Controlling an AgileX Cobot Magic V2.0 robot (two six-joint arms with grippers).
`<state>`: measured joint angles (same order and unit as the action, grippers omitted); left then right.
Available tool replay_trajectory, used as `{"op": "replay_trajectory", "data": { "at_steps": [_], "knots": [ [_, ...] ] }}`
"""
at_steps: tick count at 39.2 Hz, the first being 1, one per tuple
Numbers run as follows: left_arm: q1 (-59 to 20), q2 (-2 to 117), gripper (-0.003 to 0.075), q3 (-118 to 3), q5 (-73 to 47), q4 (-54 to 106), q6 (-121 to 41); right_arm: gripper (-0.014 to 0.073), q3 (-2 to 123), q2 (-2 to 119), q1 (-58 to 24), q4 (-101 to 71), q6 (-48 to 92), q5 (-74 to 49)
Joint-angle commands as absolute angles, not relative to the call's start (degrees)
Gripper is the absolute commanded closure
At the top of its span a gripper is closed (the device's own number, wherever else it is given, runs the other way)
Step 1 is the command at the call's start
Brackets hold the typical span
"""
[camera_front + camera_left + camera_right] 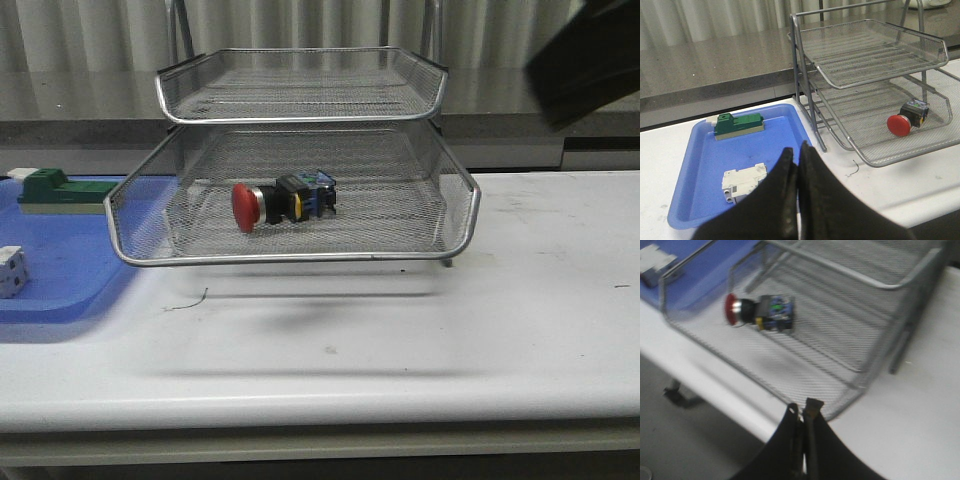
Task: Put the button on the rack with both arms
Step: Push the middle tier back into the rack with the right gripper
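Note:
The button [283, 201], with a red mushroom head and a black, yellow and blue body, lies on its side in the lower tray of the silver wire rack [300, 255]. It also shows in the left wrist view [906, 118] and the right wrist view [760, 311]. My left gripper [795, 152] is shut and empty up in front of the blue tray [695, 195]. My right gripper [804, 408] is shut and empty, off the front corner of the rack [860, 385]. Part of the right arm [585, 60] shows at the top right of the front view.
A flat blue tray [60, 290] lies left of the rack, holding a green block [55, 190] and a white cube-like part [10, 270]. They also show in the left wrist view: the green block [738, 124] and the white part [742, 180]. The table's front edge [320, 425] is near.

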<state>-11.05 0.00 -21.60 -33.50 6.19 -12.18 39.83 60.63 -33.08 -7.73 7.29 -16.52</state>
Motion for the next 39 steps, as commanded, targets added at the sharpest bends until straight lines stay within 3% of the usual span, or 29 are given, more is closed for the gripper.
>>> {"op": "replay_trajectory", "data": {
  "at_steps": [1,11,24,39],
  "knots": [
    [-10.89,0.72,0.0739,-23.05,-28.72,6.96,-11.56,0.0655,44.13,66.00,-39.99,-7.26,7.43,-12.10],
    [-10.89,0.72,0.0739,-23.05,-28.72,6.96,-11.56,0.0655,51.47,83.45,-49.21,-7.26,7.43,-12.02],
    [-10.89,0.72,0.0739,-23.05,-28.72,6.96,-11.56,0.0655,56.92,96.44,-48.17,-7.26,7.43,-10.90],
    [-10.89,0.72,0.0739,-23.05,-28.72,6.96,-11.56,0.0655,58.69,99.57,-44.25,-7.26,7.43,-8.30]
  ]
}}
